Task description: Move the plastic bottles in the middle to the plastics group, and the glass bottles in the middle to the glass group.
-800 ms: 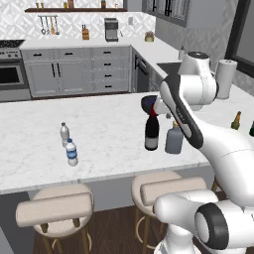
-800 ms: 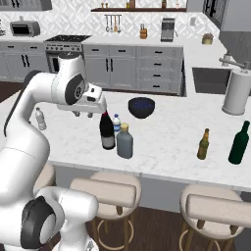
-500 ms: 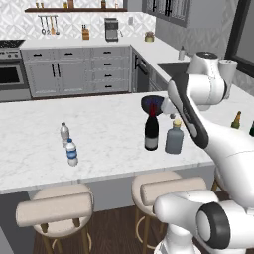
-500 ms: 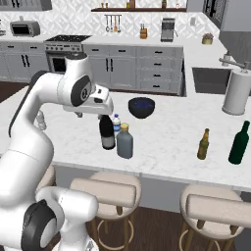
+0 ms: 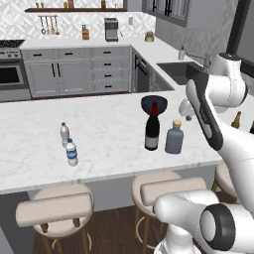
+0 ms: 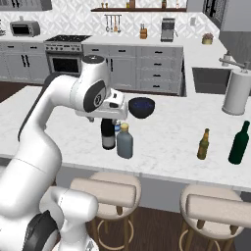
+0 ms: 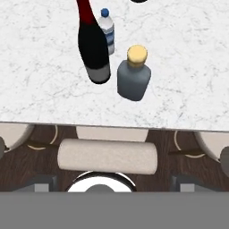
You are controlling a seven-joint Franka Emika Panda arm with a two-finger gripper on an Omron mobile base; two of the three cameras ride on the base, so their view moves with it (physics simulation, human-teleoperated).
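In the middle of the counter stand a tall dark wine bottle (image 5: 152, 131) (image 7: 93, 49) with a red top and a squat grey-blue bottle (image 5: 174, 137) (image 7: 133, 78). A small blue-labelled water bottle (image 7: 107, 33) hides behind them. My gripper (image 6: 100, 117) (image 7: 113, 152) hangs above this cluster and looks down on it, fingers wide apart and holding nothing. Two small water bottles (image 5: 64, 133) (image 5: 72, 152) form the plastics group at the left. A gold-topped beer bottle (image 6: 203, 144) stands at the right.
A dark blue bowl (image 5: 154, 103) (image 6: 141, 107) sits just behind the middle bottles. A green bottle (image 6: 239, 143) and a white paper-towel roll (image 6: 236, 93) are at the far right. Padded stools (image 7: 107, 156) line the counter's front edge (image 7: 134, 125).
The arm has swung to the right, carrying the hand from beside the bowl to over the middle bottles. No bottle has moved.
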